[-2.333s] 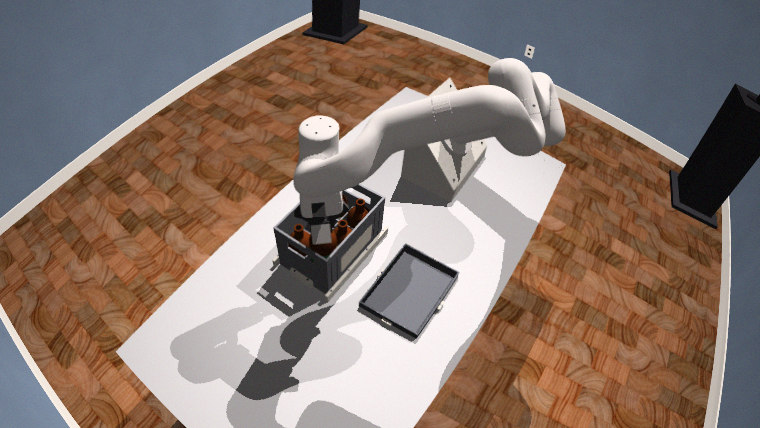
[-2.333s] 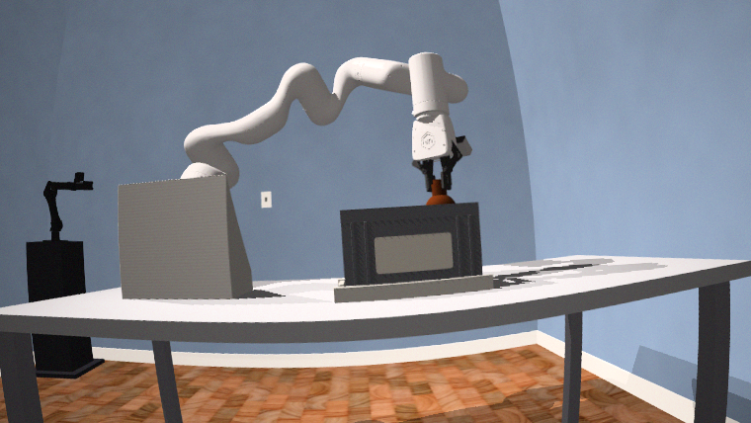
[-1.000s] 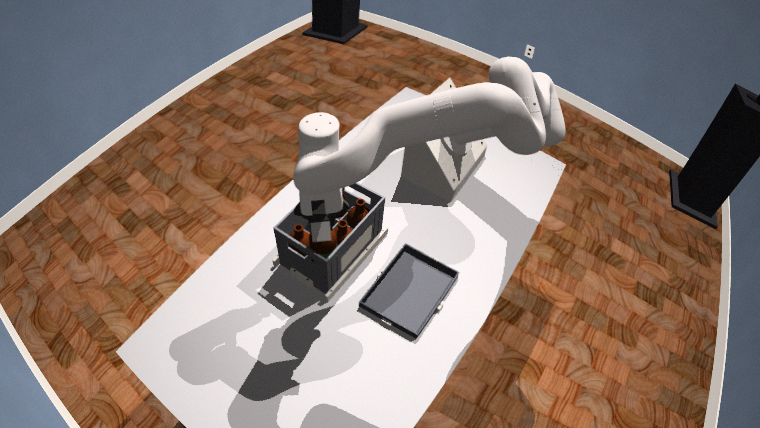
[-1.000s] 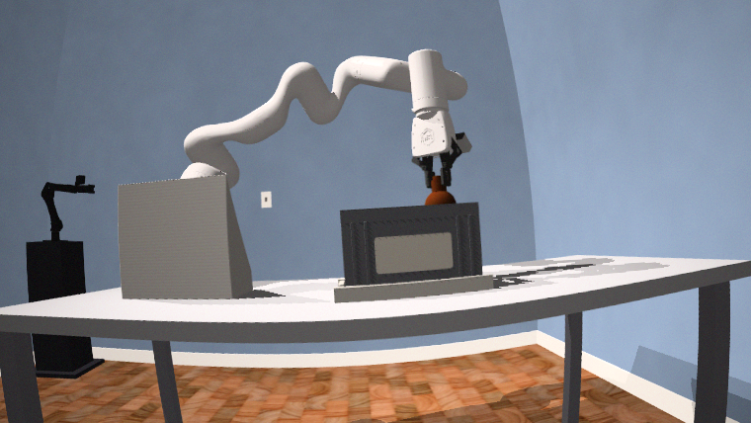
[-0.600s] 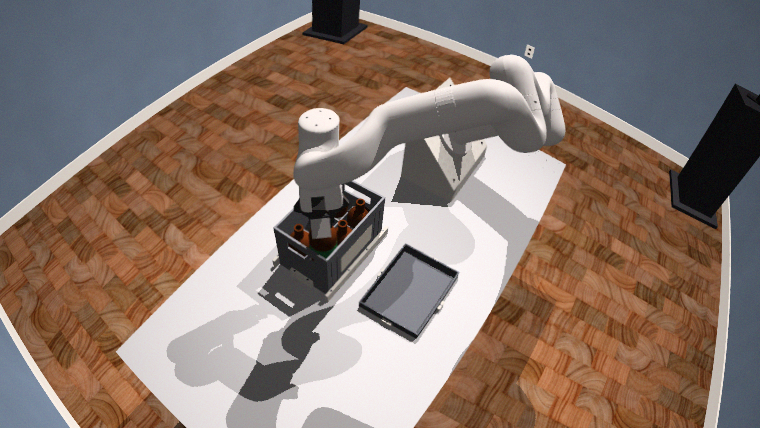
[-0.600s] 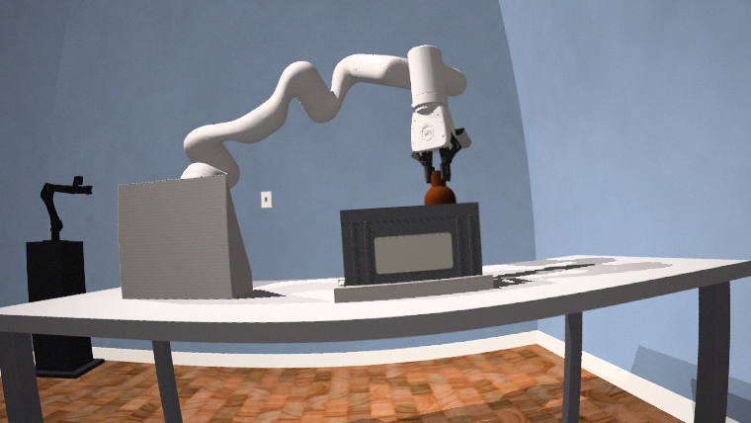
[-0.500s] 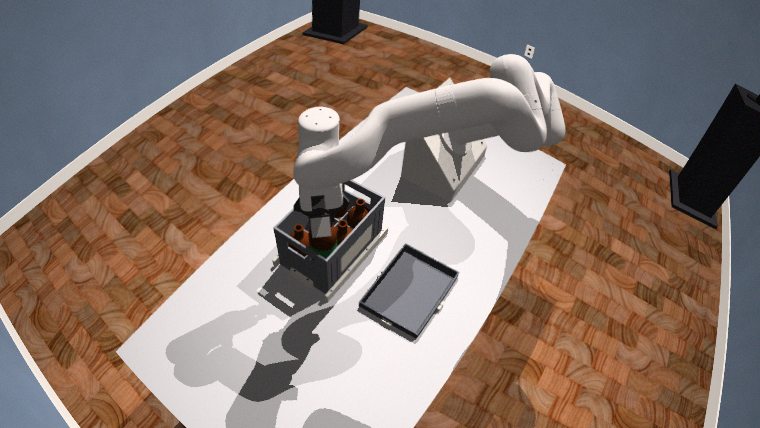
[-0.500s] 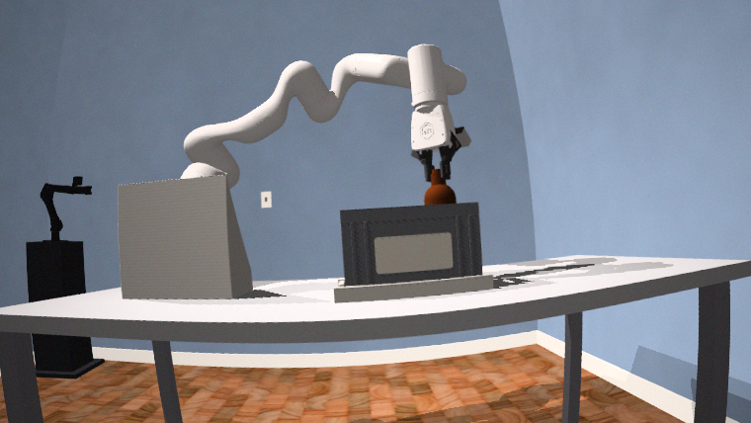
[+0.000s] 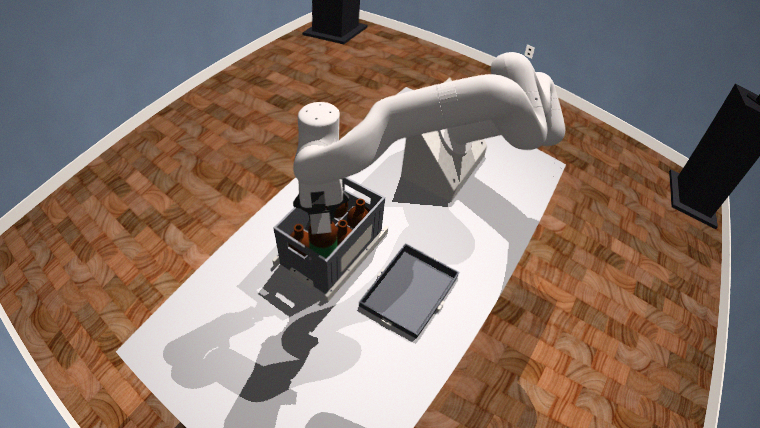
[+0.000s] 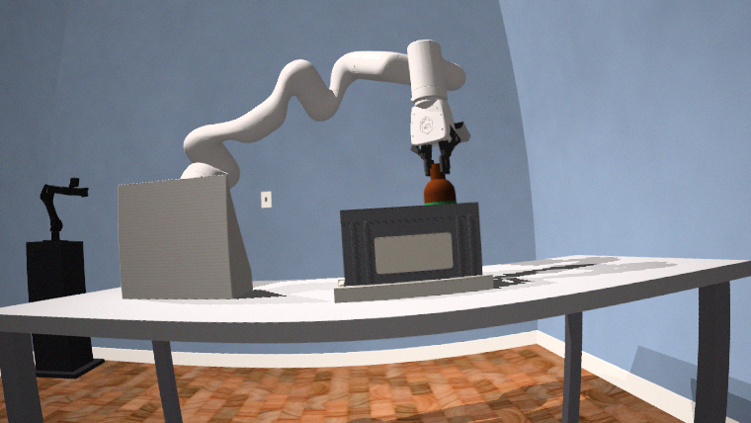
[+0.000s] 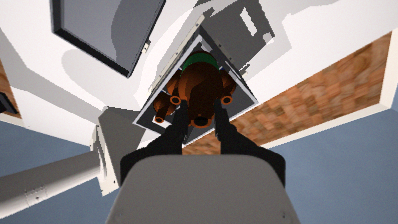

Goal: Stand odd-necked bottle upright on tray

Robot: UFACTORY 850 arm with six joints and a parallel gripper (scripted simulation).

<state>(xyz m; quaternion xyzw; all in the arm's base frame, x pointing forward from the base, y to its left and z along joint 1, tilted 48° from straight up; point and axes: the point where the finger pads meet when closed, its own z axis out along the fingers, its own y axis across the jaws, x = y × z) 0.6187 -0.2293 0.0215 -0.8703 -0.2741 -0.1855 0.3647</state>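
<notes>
My gripper (image 9: 320,227) (image 10: 435,169) (image 11: 200,107) is shut on the neck of a brown bottle with a green label (image 9: 322,245) (image 10: 439,190) (image 11: 200,82). It holds the bottle upright, partly lifted, with the shoulder above the rim of the dark crate (image 9: 340,263) (image 10: 357,252) (image 11: 235,75). Other brown bottles stand in the crate, among them three (image 9: 298,232) (image 9: 360,207) (image 9: 343,227); the wrist view shows their mouths (image 11: 175,100) (image 11: 226,100) (image 11: 160,119). The dark tray (image 9: 409,292) (image 11: 100,30) lies flat and empty on the table to the right of the crate.
The crate stands on a pale base plate (image 10: 415,289) on the white table (image 9: 452,223) (image 10: 368,309). The arm's grey pedestal (image 9: 441,175) (image 10: 173,241) stands behind the crate. Black pillars (image 9: 712,154) (image 9: 335,18) stand on the floor away from the table.
</notes>
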